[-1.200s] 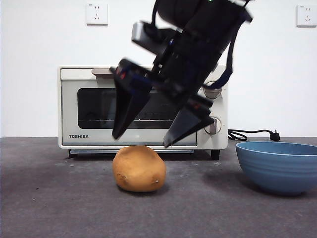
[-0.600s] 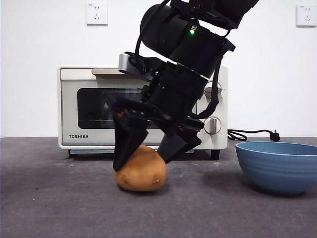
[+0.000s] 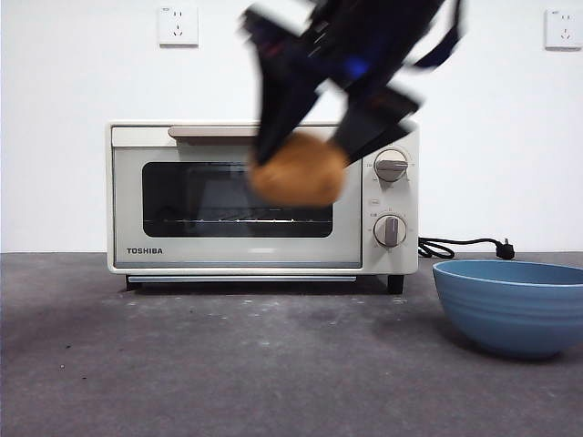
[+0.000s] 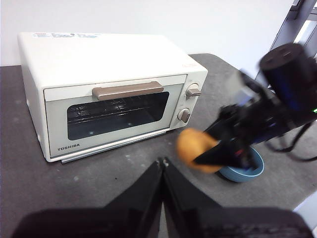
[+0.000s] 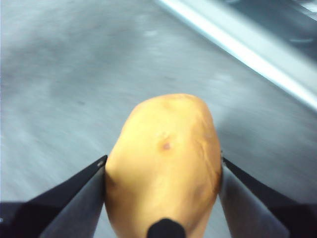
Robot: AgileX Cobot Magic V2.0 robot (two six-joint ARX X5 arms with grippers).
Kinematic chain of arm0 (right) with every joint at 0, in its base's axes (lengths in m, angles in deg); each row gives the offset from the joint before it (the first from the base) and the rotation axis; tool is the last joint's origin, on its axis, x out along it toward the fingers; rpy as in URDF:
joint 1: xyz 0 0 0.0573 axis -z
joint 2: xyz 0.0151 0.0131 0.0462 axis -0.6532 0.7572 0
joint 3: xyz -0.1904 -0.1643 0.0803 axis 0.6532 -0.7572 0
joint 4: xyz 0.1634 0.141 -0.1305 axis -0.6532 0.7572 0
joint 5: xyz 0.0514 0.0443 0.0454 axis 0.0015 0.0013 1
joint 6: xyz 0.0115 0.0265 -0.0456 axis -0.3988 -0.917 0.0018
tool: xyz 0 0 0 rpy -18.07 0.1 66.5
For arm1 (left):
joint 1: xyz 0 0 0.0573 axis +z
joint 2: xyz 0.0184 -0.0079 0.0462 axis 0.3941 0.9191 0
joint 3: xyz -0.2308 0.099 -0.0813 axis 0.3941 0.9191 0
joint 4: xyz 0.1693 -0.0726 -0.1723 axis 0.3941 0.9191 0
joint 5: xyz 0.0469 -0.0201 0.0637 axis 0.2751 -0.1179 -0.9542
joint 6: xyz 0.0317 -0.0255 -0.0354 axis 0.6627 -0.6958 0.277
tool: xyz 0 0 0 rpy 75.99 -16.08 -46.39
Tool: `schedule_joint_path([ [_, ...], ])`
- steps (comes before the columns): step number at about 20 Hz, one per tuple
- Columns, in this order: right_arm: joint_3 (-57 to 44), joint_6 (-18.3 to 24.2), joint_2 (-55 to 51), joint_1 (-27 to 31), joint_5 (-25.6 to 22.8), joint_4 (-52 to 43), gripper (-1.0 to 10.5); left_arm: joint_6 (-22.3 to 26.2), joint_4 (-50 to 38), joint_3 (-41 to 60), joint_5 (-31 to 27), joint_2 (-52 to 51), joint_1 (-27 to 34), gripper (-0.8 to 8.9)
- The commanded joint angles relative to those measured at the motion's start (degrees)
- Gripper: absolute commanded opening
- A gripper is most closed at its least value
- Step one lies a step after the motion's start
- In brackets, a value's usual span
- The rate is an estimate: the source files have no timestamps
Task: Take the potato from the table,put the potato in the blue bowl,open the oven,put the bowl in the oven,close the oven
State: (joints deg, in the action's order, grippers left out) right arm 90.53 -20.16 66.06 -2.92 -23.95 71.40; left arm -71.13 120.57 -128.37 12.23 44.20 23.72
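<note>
My right gripper (image 3: 305,159) is shut on the orange-tan potato (image 3: 298,169) and holds it in the air in front of the oven's door, well above the table (image 3: 228,364). The right wrist view shows the potato (image 5: 166,158) pinched between both jaws. The blue bowl (image 3: 510,305) stands on the table at the right, apart from the potato. The cream-white TOSHIBA oven (image 3: 164,200) stands at the back with its door closed. My left gripper (image 4: 162,163) is shut and holds nothing, away from the oven (image 4: 109,94); its view also shows the potato (image 4: 194,148) and the bowl (image 4: 245,171).
A black cord with a plug (image 3: 469,246) lies on the table to the right of the oven, behind the bowl. Two wall sockets (image 3: 178,25) sit high on the white wall.
The right gripper came down over the potato, shut on it, and has lifted it from the table up to the height of the oven door. The picture of the arm is blurred.
</note>
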Motion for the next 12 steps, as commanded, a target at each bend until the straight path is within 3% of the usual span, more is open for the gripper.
schedule_joint_path([
  [1, 0.0, 2.0, -5.5, 2.5, -0.9, 5.5, -0.2, 0.7, -0.4, -0.1, 0.1, 0.0, -0.2, -0.08],
  [7, -0.9, 5.7, -14.5, 14.6, 0.0, 14.8, -0.2, 0.7, -0.4, -0.1, 0.2, 0.0, -0.2, -0.08],
  [12, -10.5, 5.8, -14.4, 21.9, 5.7, 8.1, -0.2, 0.7, -0.4, -0.1, 0.1, 0.0, -0.2, -0.08],
])
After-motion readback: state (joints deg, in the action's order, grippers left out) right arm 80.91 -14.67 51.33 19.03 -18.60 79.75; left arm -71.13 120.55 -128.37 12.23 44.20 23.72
